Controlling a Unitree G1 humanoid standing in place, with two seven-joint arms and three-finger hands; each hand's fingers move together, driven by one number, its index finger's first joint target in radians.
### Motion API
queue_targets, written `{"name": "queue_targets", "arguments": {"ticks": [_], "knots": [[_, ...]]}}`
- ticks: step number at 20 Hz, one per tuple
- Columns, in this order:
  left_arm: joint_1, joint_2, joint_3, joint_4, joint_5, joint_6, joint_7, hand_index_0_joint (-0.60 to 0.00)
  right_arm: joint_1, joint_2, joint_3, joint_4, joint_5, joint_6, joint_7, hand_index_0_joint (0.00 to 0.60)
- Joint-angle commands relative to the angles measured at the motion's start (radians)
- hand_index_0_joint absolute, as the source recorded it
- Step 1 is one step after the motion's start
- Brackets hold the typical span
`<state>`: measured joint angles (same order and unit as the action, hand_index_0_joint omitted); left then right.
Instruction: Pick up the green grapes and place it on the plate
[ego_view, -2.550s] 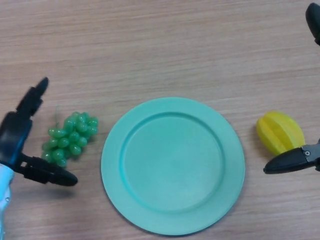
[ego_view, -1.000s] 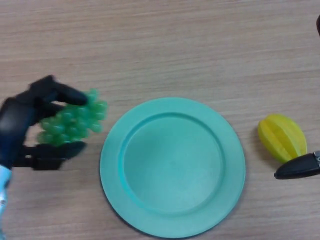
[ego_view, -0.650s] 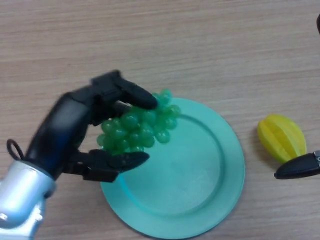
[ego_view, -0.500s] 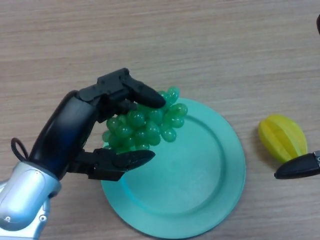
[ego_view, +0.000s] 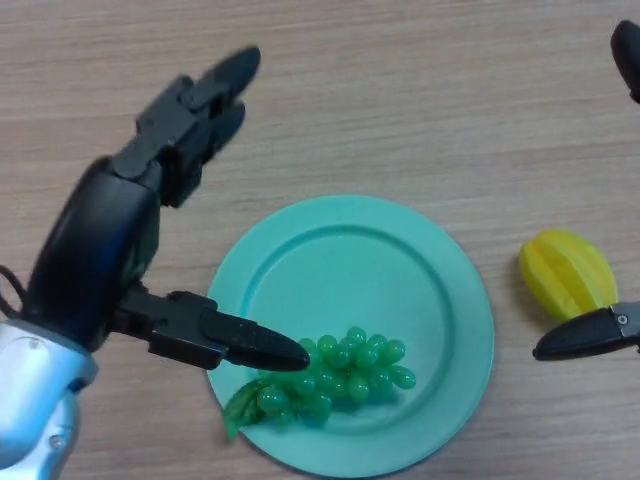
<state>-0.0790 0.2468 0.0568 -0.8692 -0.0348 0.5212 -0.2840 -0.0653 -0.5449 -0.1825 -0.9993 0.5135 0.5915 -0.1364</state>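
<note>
Left hand (ego_view: 100, 250) is spread wide, holding nothing, thumb tip well above the bunch of green plastic grapes (ego_view: 335, 378), which lies on the near part of the round teal plate (ego_view: 350, 250). Withdraw upward and leftward without brushing the bunch. A moment ago the hand clasped the grapes above the plate's left rim; now they are released.

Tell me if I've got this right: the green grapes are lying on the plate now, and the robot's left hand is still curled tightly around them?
Not quite. The green grapes do lie on the plate, but the left hand is open: the head view shows its fingers straight and its thumb stretched out high above the bunch, gripping nothing.
</note>
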Motion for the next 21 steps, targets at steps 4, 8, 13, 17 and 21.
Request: {"name": "queue_targets", "arguments": {"ticks": [4, 8, 13, 17, 21], "knots": [[-0.048, 0.075, 0.315, -0.14, -0.289, 0.023, 0.059, 0.0, -0.055, -0.063, -0.044, -0.048, 0.009, -0.118, -0.062, 0.0], [-0.015, 0.124, 0.467, -0.103, -0.511, -0.027, 0.138, 0.0, -0.087, -0.083, -0.035, -0.048, 0.034, -0.11, -0.093, 0.0], [0.019, 0.163, 0.48, -0.078, -0.632, -0.047, 0.218, 0.0, -0.117, -0.073, -0.008, -0.048, 0.029, -0.092, -0.112, 0.0], [0.025, 0.169, 0.468, -0.086, -0.628, -0.041, 0.221, 0.0, -0.14, -0.045, 0.01, -0.048, 0.012, -0.065, -0.103, 0.0], [0.029, 0.164, 0.475, -0.09, -0.62, -0.041, 0.209, 0.0, -0.124, -0.052, 0.006, -0.048, 0.028, -0.082, -0.1, 0.0]]}}
